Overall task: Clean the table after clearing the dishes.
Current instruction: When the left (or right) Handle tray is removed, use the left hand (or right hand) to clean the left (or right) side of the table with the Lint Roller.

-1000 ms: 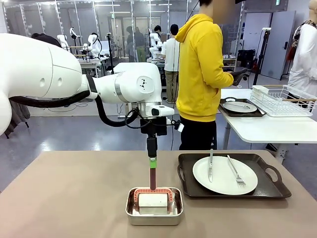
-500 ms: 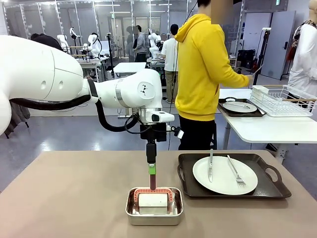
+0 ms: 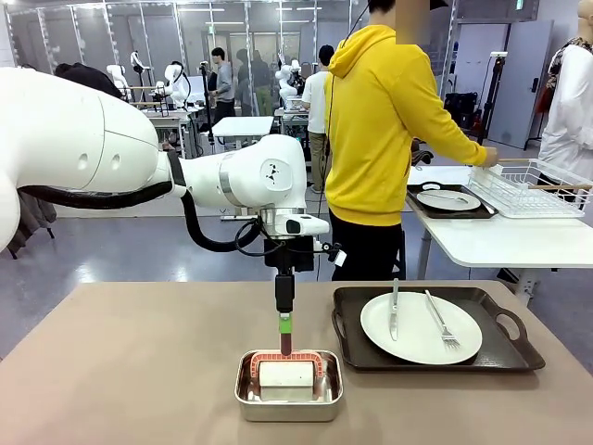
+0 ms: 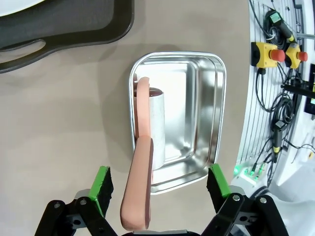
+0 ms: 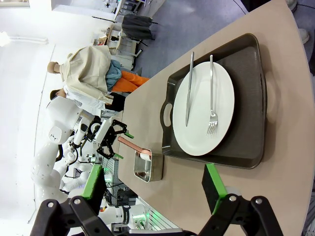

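Note:
On the tan table [image 3: 139, 371] a white plate [image 3: 422, 326] with knife and fork lies on a black tray [image 3: 500, 357]; the right wrist view has this plate [image 5: 204, 115] too. A second plate [image 3: 448, 199] on its tray rests on the white side table. My left gripper [image 3: 285, 324] hangs point-down over a steel pan [image 3: 289, 400]. In the left wrist view it [image 4: 160, 179] stands open, with the roller's pink handle [image 4: 140, 187] rising between the green pads, touching neither. My right gripper [image 5: 152, 184] is open with nothing in it, high above the table's end.
The pan [image 4: 202, 113] holds a white roller [image 4: 158, 123]. A person in a yellow hoodie [image 3: 375, 130] stands behind the table, one hand at a wire rack [image 3: 528, 185] on the side table. Cables and emergency buttons [image 4: 275, 49] lie past the table's near edge.
My left gripper has come down along the pink handle towards the pan. The person's arm has stretched right to the wire rack.

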Robot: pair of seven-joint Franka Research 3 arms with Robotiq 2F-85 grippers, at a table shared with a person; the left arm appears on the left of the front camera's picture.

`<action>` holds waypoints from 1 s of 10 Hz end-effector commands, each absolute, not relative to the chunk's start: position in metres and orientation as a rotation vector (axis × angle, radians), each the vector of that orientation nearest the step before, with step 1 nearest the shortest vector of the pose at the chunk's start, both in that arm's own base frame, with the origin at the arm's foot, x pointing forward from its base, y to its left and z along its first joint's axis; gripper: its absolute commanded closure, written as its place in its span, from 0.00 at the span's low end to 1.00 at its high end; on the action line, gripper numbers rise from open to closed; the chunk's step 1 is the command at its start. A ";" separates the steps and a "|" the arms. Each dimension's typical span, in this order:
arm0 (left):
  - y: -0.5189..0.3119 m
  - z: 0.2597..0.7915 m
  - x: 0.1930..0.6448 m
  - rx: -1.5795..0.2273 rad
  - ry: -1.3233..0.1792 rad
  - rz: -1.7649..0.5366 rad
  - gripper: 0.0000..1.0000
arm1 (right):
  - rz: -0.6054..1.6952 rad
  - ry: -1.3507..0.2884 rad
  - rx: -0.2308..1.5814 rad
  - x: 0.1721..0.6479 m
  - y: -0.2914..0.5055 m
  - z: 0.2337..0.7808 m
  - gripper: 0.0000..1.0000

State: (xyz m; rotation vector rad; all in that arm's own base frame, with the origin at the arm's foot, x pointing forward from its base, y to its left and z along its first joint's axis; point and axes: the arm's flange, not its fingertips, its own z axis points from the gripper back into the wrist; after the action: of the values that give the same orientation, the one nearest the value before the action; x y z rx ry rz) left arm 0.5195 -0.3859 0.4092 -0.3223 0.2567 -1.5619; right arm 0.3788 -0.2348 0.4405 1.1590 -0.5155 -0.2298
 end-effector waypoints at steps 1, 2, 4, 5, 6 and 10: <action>-0.378 0.409 0.511 -0.310 0.262 -1.577 0.19 | -0.227 -0.521 1.160 0.377 -0.234 0.443 0.00; -0.379 0.410 0.512 -0.313 0.264 -1.576 0.23 | -0.227 -0.521 1.160 0.377 -0.234 0.443 0.00; -0.380 0.411 0.513 -0.314 0.266 -1.575 0.43 | -0.227 -0.521 1.160 0.377 -0.234 0.443 0.00; -0.380 0.411 0.514 -0.316 0.270 -1.573 0.59 | -0.227 -0.521 1.160 0.377 -0.234 0.443 0.00; -0.379 0.413 0.514 -0.314 0.266 -1.571 0.63 | -0.227 -0.521 1.160 0.377 -0.234 0.443 0.00; -0.379 0.414 0.514 -0.312 0.269 -1.571 1.00 | -0.227 -0.521 1.160 0.377 -0.234 0.443 0.00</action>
State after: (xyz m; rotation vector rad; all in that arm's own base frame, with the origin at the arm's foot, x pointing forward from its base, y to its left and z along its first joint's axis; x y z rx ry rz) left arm 0.5208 -0.3846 0.4104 -0.3215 0.2548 -1.5601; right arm 0.3788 -0.2348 0.4405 1.1590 -0.5155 -0.2298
